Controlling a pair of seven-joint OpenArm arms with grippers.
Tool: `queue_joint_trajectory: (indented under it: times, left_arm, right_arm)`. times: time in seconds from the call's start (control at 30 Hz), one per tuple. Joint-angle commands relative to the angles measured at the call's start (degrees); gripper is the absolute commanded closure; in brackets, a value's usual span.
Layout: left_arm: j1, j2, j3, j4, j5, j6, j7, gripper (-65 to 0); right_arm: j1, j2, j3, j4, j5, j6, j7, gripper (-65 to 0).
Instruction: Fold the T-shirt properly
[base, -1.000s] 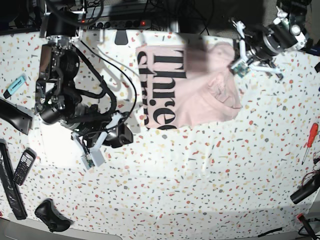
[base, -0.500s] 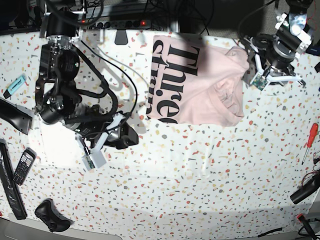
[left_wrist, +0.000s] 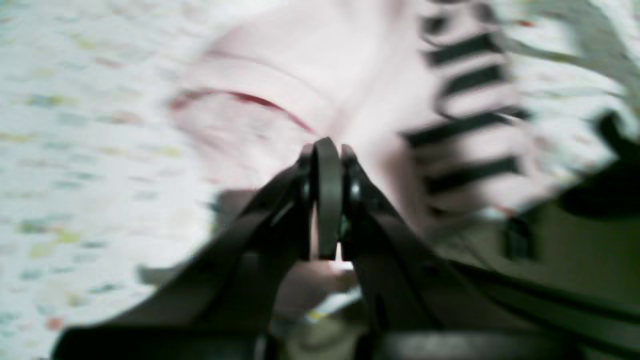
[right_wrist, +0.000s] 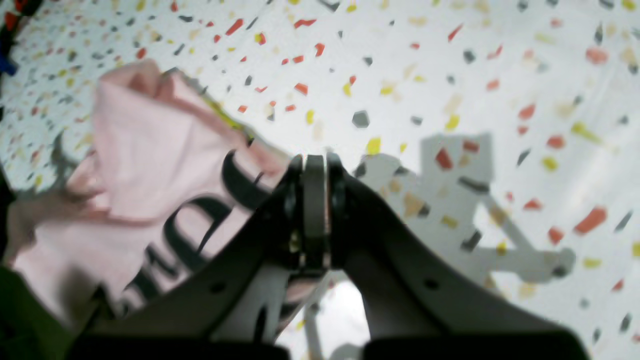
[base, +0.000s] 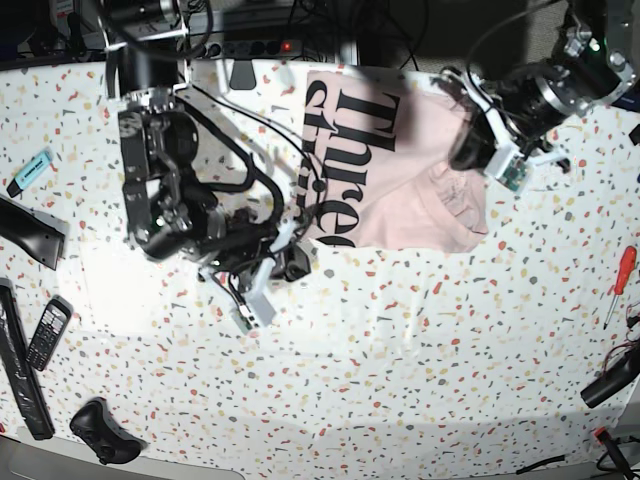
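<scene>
Lying bunched at the upper centre of the speckled counter (base: 420, 380), the T-shirt (base: 400, 170) leaves broad bare room below. The left pincer (base: 470, 150), pressed together, hangs over its right edge. The right pincer (base: 297, 262), also pressed together, sits at its lower-left corner.

On your speckled tabletop (base: 400, 380): a red screwdriver (base: 620, 285) at three o'clock, a keypad phone (base: 46, 333) and teal marker (base: 30, 170) at nine, a power strip (base: 240, 46) at twelve.
</scene>
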Motion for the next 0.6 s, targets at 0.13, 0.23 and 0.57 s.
queue_joint_trajectory:
  times: [0.13,0.23,0.57]
  left_arm:
    - [3.69,1.79,-0.28,-2.08,-3.13,-2.14,-0.74,0.0]
    - [4.31,3.54,-0.28,-8.55,0.87,-2.25,-2.91,0.0]
    - [-7.1,4.31,-0.28,-27.82,5.62,-2.23,-8.07,0.0]
  right_arm:
    - [3.28,0.02,-3.43,-6.8,-3.37,0.37,0.79,0.0]
    - [2.95,0.02,-3.69,-9.51,-4.13,0.37,0.37,0.0]
    - [-2.67,0.5,-3.65,-4.68,-4.87,1.88,-0.63,0.0]
